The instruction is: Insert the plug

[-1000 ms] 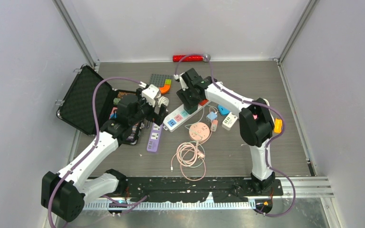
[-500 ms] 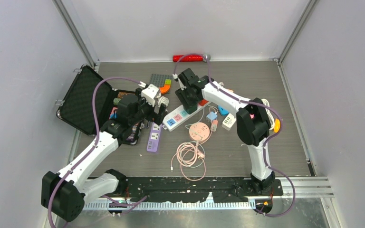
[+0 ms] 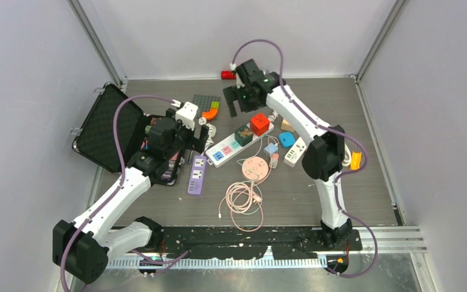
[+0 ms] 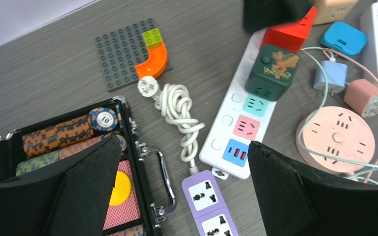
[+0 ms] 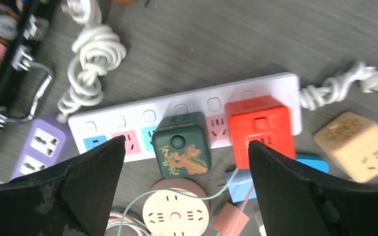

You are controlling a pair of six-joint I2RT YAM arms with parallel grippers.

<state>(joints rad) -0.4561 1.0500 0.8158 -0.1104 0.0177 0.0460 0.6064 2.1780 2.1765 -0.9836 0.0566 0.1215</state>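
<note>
fingers [image 5: 78, 177] of the right gripper [image 5: 183, 142] spread wide, empty, above the green cube plug [image 5: 181, 157] seated in the white power strip [image 5: 256, 88]; left gripper [image 4: 183, 142] gapes empty too. insertion looks finished; the right arm is already moving away.

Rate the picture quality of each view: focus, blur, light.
Top external: even, soft light, only faint shadows on the table, and small things lack detail. Left wrist: sharp; the print on the green cube and the sockets of the strip read clearly. Right wrist: softer throughout, likely motion blur; the white cable at the left looks smeared.
</note>
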